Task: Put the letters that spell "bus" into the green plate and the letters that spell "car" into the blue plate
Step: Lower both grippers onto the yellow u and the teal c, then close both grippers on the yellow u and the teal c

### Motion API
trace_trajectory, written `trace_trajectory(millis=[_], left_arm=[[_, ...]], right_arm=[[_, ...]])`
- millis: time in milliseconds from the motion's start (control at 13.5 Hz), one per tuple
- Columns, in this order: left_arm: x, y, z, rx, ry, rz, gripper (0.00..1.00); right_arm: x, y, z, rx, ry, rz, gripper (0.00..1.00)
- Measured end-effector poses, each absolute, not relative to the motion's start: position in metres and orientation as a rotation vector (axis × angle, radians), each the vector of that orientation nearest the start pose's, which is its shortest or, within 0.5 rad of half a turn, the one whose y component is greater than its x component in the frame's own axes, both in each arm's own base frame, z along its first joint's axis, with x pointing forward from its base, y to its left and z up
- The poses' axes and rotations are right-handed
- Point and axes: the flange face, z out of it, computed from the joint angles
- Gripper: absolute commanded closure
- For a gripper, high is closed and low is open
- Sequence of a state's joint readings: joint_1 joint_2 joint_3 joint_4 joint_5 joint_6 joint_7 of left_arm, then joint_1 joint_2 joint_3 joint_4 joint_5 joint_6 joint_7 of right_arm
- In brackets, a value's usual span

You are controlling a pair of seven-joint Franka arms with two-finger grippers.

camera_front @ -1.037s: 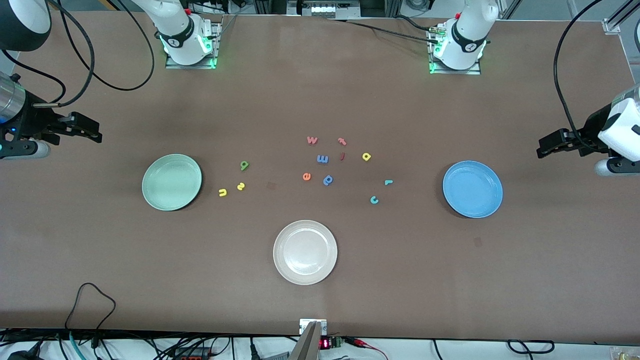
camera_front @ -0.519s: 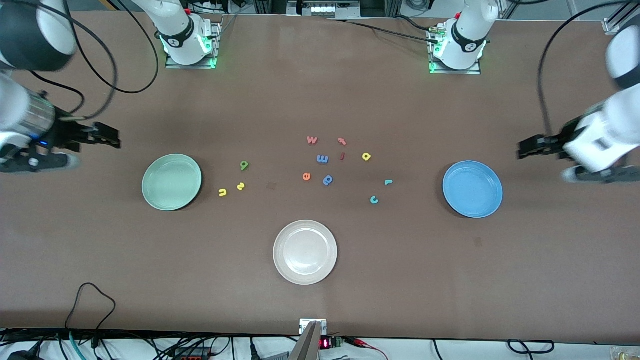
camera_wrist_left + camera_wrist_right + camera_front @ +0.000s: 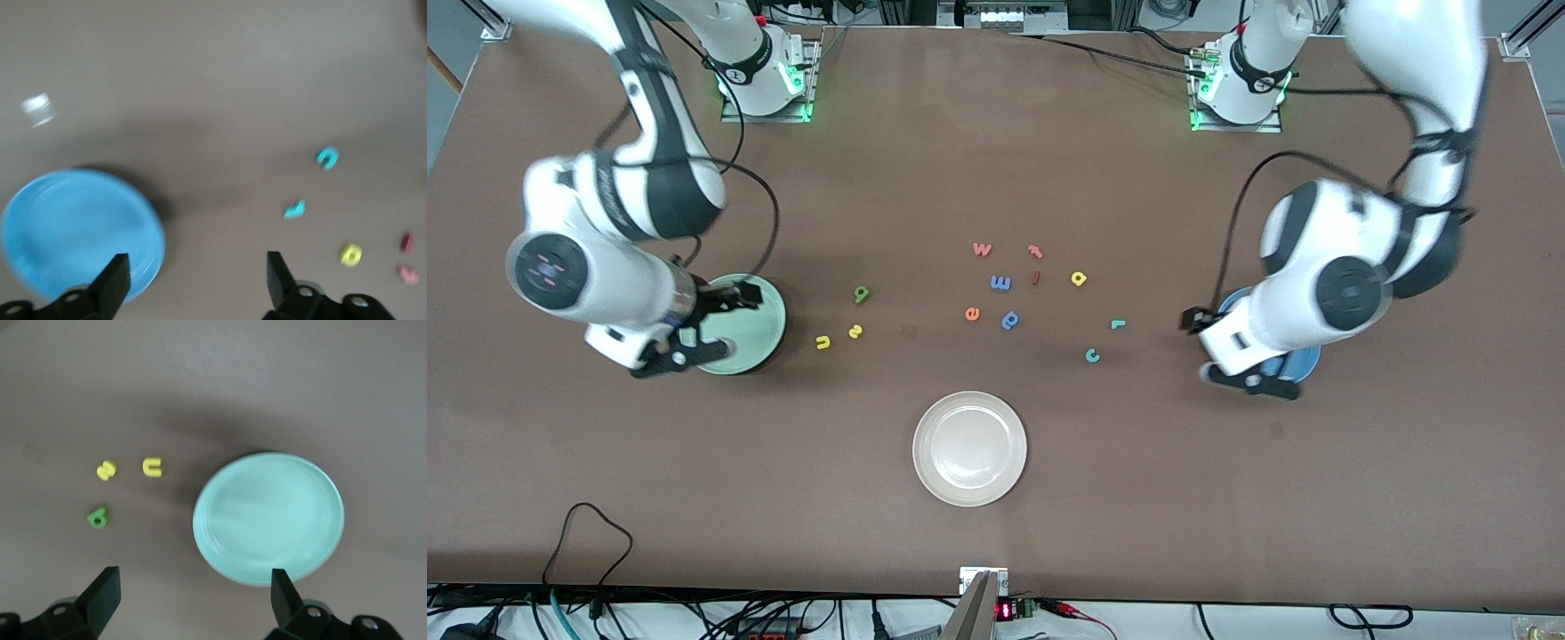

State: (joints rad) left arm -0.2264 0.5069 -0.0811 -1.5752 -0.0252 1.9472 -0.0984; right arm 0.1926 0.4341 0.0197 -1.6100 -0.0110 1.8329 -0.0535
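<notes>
Both grippers hang in the air with jaws spread wide and nothing between them. The right gripper (image 3: 190,593) is over the green plate (image 3: 760,331); in the right wrist view the plate (image 3: 268,517) shows above its right-hand finger. The left gripper (image 3: 197,277) is over the blue plate's (image 3: 1303,364) edge toward the table's middle; most of that plate is hidden under the arm in the front view, but the left wrist view shows it whole (image 3: 73,233).

Three "bus" letters lie on the bare table just beside the green plate, toward the middle: green b (image 3: 861,293) farthest from the front camera, yellow s (image 3: 855,332) and yellow u (image 3: 823,341) nearer, the u closest to the plate. All three show in the right wrist view too: b (image 3: 98,517), s (image 3: 106,470), u (image 3: 153,467).

The "car" letters lie toward the left arm's end: teal c (image 3: 1092,356) nearest the camera, teal r (image 3: 1118,324) just farther, yellow a (image 3: 1079,279) farther again. None is in a plate.

Between the two groups sit an orange e (image 3: 972,313), blue p (image 3: 1010,320), blue m (image 3: 1000,283) and some pink letters (image 3: 982,250). A white plate (image 3: 969,449) lies nearest the camera, mid-table, well apart from the letters.
</notes>
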Motion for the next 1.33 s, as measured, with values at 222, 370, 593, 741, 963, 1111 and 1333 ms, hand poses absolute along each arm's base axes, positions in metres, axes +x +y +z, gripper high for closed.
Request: trace_trajectory(millis=[222,370,593,741,963,1111,1333], left_arm=[[0.64,-0.25,0.295,-3.17,0.253,0.151,0.28],[0.636,-0.276,0.263,-3.177,0.259,0.121,0.32],[0.634,-0.293,0.224,-3.191,0.265,0.072,0.34],[0.629,-0.305,0.211,-3.196,0.23,0.068,0.34],[0.621,-0.319,0.203,-3.192,0.206,0.085,0.33],[0.617,-0.325,0.195,-3.187,0.215,0.103,0.33],[0.611,-0.333,0.188,-3.181,0.235,0.118,0.34]], right_arm=[[0.642,0.156,0.321,-3.118,-0.435,0.267,0.0],[0.637,0.172,0.294,-3.117,-0.455,0.188,0.0],[0.624,0.179,0.256,-3.121,-0.431,0.15,0.0],[0.62,0.193,0.246,-3.12,-0.446,0.137,0.17],[0.617,0.209,0.237,-3.117,-0.456,0.103,0.39],[0.619,0.208,0.225,-3.117,-0.453,0.085,0.4],[0.618,0.207,0.214,-3.12,-0.465,0.047,0.4]])
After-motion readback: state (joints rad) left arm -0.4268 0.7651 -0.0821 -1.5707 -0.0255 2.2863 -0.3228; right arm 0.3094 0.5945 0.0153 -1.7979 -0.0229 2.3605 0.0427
